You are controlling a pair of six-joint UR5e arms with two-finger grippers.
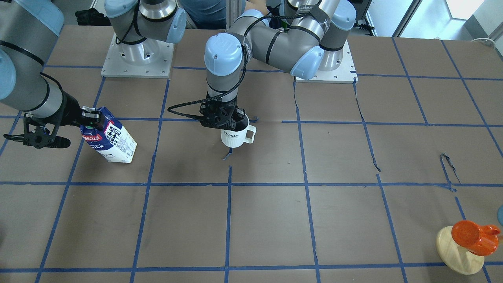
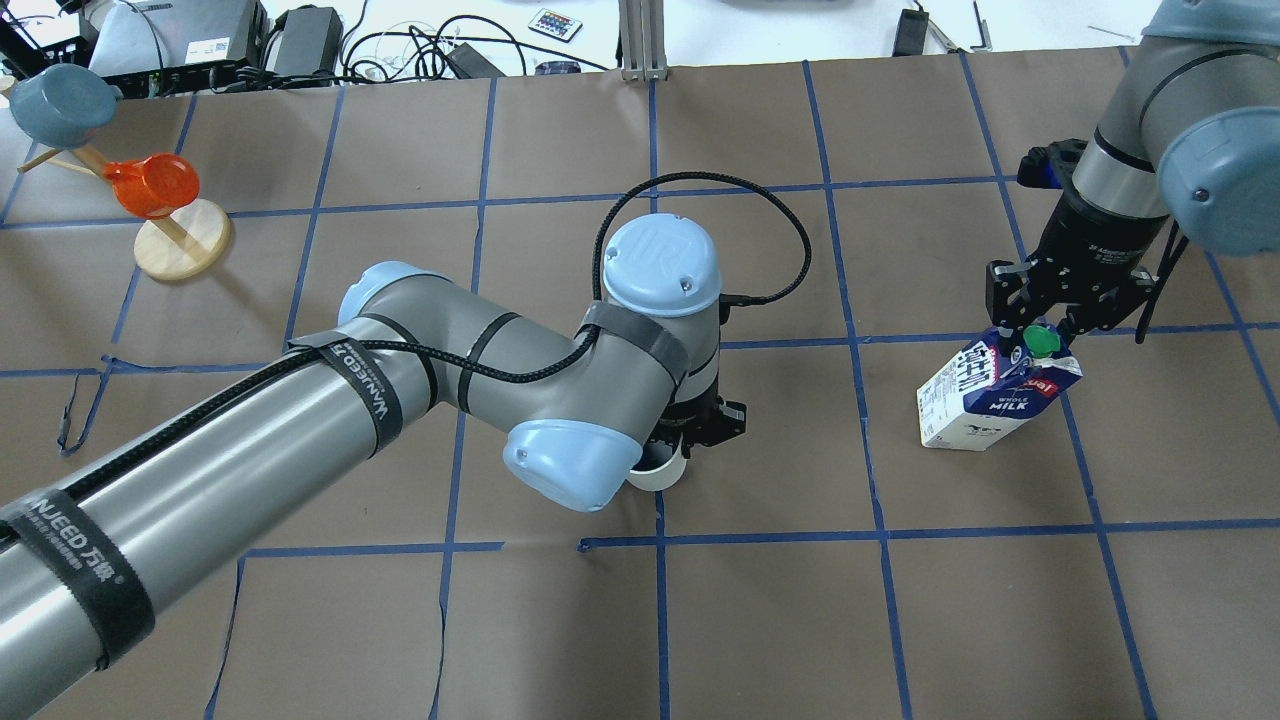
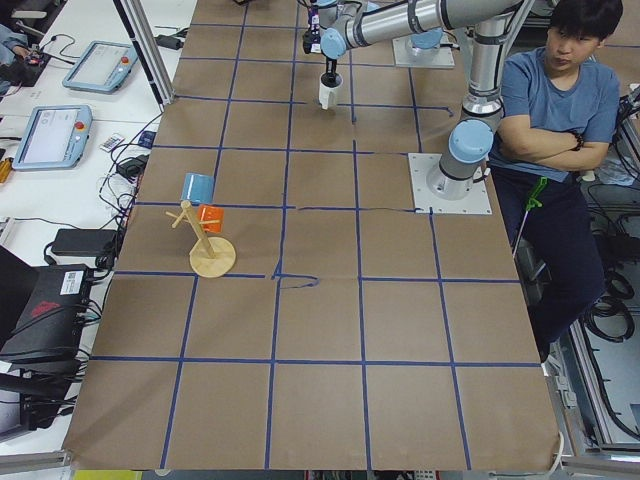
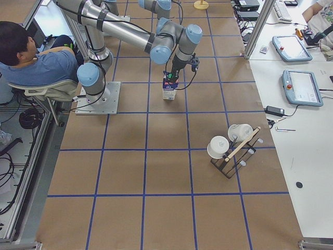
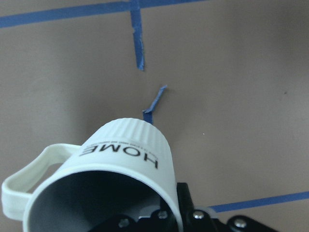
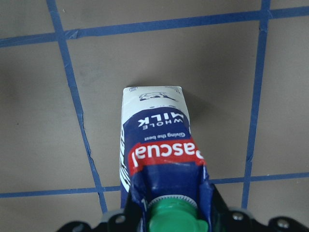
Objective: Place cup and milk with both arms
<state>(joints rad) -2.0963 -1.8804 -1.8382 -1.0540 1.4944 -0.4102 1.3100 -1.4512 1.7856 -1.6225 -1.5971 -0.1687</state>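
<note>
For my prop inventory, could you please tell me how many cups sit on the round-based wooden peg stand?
2: a grey-blue cup at the top and an orange cup just below it, on the wooden stand near the table's far-left corner.

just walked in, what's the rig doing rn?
Two-arm placing job. The left gripper is clamped on the rim of the cup, which is upright near the middle of the table. The right gripper pinches the gable top of the milk, off to the robot's right side. Both things are at or just above the surface; I can't tell whether either is fully down. Neither is released yet.
</note>
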